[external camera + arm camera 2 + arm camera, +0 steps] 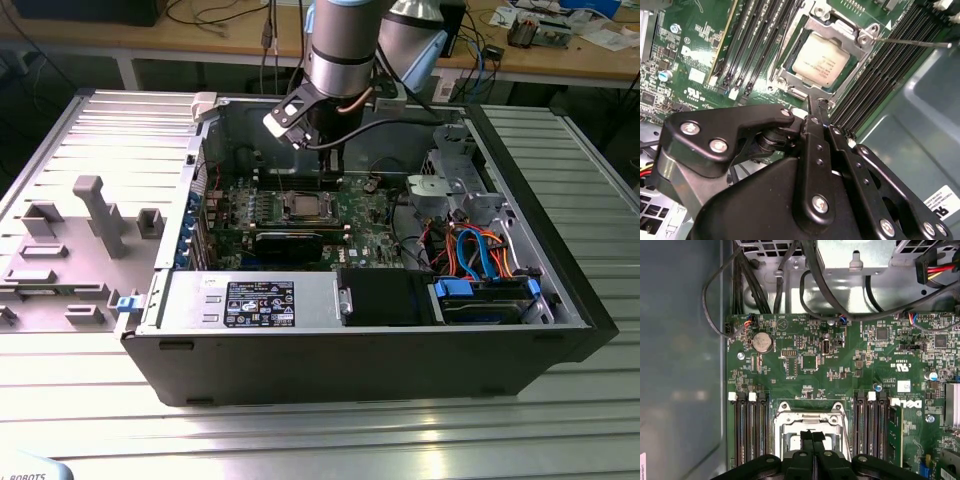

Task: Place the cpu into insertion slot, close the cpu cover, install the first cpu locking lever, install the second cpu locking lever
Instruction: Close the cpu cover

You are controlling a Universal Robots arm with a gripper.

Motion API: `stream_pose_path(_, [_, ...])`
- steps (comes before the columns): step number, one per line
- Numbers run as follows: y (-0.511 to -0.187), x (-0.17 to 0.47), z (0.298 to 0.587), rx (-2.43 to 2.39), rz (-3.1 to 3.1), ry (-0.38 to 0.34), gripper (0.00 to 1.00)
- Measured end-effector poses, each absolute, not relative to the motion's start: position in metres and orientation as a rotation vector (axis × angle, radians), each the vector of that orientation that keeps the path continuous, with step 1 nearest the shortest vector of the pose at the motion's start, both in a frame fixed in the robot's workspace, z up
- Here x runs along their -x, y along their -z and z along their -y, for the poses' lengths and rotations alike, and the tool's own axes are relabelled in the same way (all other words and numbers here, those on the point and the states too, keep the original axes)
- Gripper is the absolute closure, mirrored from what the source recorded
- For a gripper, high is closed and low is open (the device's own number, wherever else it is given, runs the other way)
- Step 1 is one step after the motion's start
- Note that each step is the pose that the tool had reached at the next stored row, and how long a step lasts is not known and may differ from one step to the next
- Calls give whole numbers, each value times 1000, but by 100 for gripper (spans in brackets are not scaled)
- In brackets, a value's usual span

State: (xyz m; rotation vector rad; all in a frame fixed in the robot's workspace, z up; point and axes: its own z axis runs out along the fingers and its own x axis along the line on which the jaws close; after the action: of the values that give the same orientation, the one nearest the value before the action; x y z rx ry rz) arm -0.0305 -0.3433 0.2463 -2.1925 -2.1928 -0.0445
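The cpu [821, 59] lies with its silver top up in the insertion slot [790, 75] on the green motherboard; in the exterior view the cpu [300, 205] sits mid-board. The silver cpu cover [860, 36] lies flat around it, framing the chip. One thin wire locking lever [915, 42] sticks up from the socket corner, and another [785, 40] runs along the socket's side. My gripper [817, 106] hangs just above the socket edge, its thin black fingers [809, 440] pressed together and holding nothing. In the exterior view the gripper [322, 172] hovers over the board behind the socket.
Long black memory slots [747, 430] flank the socket on both sides. A graphics card [290, 240] and a power supply [250, 300] lie toward the case front. Drive cages with orange and blue cables [480, 250] fill the exterior view's right. The case walls [350, 365] rise around the board.
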Motion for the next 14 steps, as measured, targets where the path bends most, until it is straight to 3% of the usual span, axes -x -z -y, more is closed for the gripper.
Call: stream_pose_path(14, [-246,70,343,2192,2193,45,89])
